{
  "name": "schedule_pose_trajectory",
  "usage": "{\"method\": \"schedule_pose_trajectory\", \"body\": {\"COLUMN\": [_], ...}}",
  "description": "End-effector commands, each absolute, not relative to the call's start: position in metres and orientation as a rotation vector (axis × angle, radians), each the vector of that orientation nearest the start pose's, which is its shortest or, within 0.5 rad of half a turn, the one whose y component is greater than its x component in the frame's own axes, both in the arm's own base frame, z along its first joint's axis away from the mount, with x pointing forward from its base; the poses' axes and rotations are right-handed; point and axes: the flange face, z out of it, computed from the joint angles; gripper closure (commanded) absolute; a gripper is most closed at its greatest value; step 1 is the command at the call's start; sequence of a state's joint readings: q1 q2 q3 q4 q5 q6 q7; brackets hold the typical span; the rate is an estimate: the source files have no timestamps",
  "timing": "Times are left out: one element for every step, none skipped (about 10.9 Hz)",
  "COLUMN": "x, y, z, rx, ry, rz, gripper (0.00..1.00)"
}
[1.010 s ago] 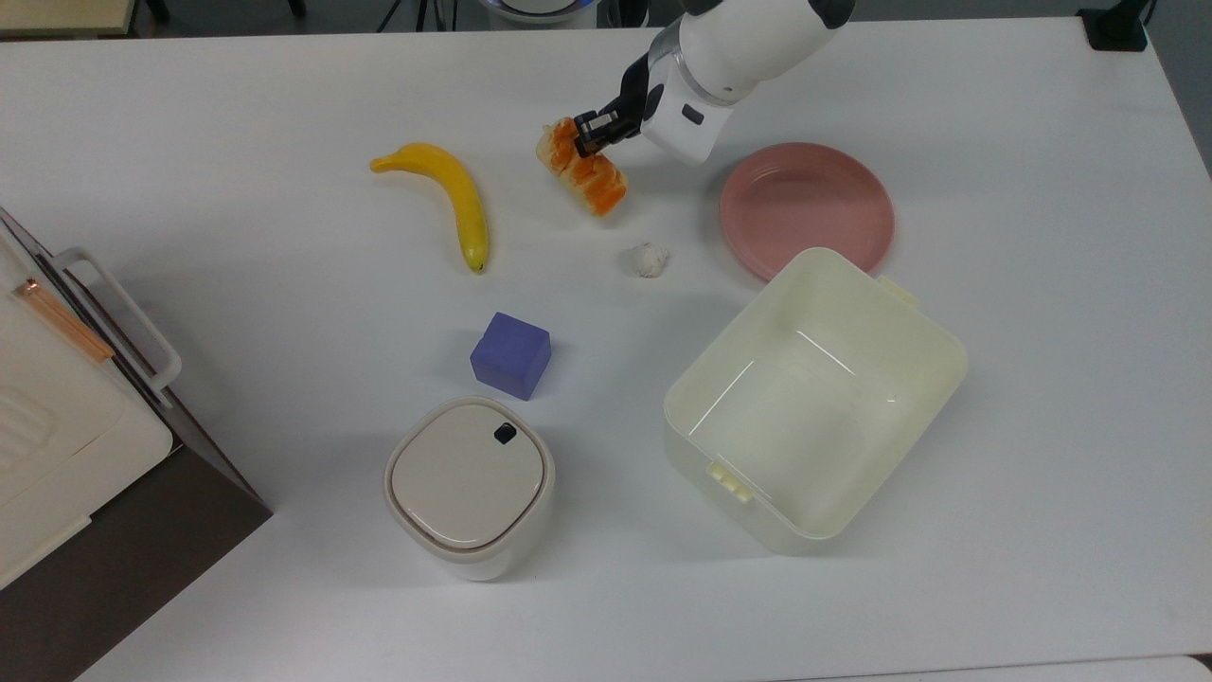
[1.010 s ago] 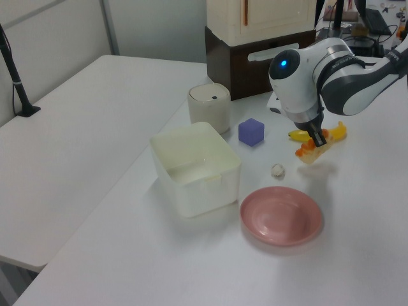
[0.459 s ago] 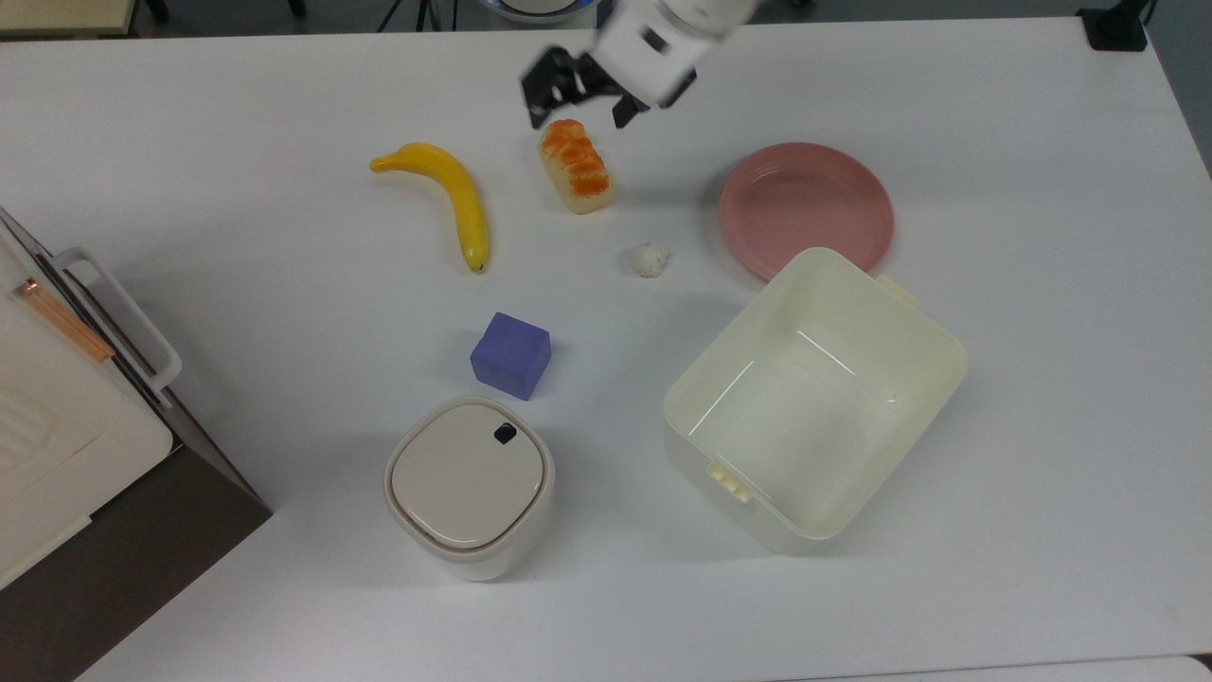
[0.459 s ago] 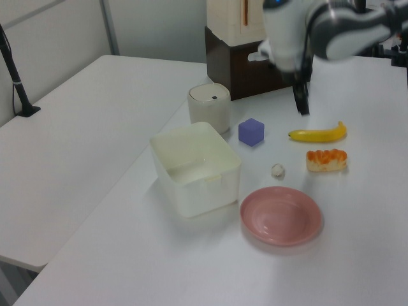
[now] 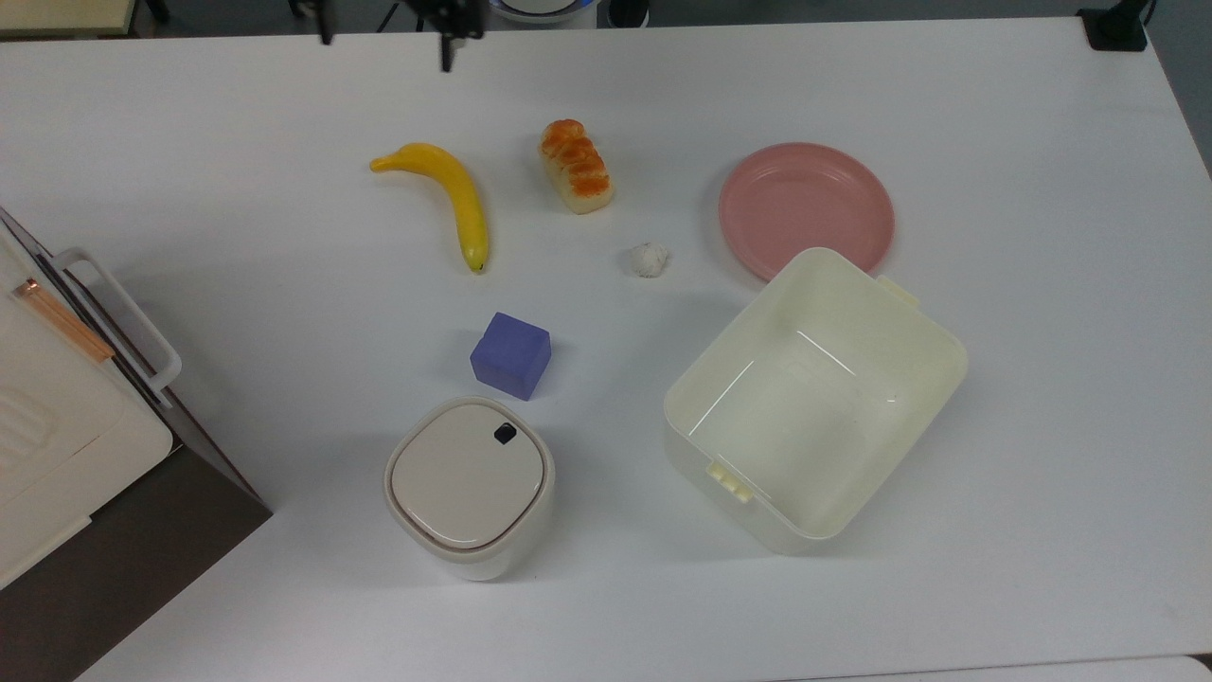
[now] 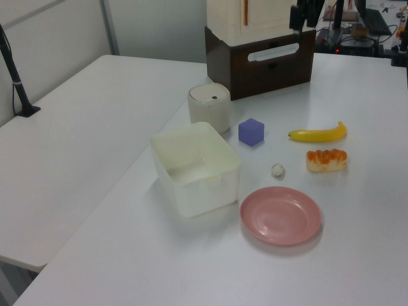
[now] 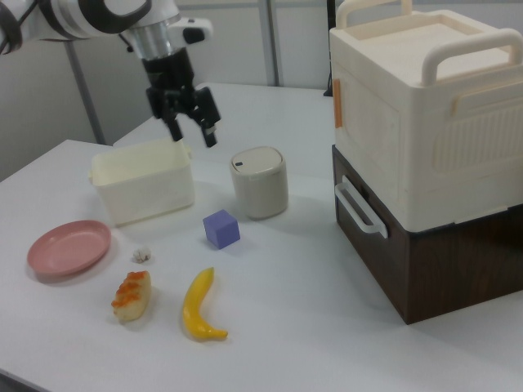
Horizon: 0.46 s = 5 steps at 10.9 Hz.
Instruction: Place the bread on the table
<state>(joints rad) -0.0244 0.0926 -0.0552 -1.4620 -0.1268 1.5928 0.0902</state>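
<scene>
Bread (image 5: 576, 165) sits flat on the bench (image 5: 1023, 123) toward its far edge, between banana (image 5: 445, 194) and pink plate (image 5: 806, 208). Claw (image 7: 186, 114) hangs high, fingers apart, empty. Only risk I see: a stray arm sweep nudging it.

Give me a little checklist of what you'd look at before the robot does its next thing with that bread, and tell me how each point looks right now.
1. Bread lies on the table, glazed top up: ok.
2. Bread sits apart from the banana, the small white lumpy ball and the pink plate: ok.
3. Gripper is open and empty: ok.
4. Gripper is lifted well above the tabletop, away from the bread: ok.
5. Cream bin, purple cube and lidded canister stand upright and undisturbed-looking: ok.
6. Whether the bread will stay put if nudged: cannot tell.
</scene>
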Motion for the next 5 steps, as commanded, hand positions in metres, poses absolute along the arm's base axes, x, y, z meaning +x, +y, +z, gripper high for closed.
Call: {"method": "schedule_pose_trajectory", "body": {"x": [0.6, 0.6, 0.601, 0.6, 0.6], "y": [-0.062, -0.062, -0.059, -0.054, -0.048], "z": [0.637, 0.637, 0.636, 0.635, 0.63], "rx": [-3.119, -3.118, -3.11, -3.111, -3.115], "ry": [0.545, 0.546, 0.541, 0.525, 0.504], "rz": [-0.283, -0.286, -0.279, -0.269, -0.245], "gripper": [0.0, 0.0, 0.0, 0.0, 0.0]}}
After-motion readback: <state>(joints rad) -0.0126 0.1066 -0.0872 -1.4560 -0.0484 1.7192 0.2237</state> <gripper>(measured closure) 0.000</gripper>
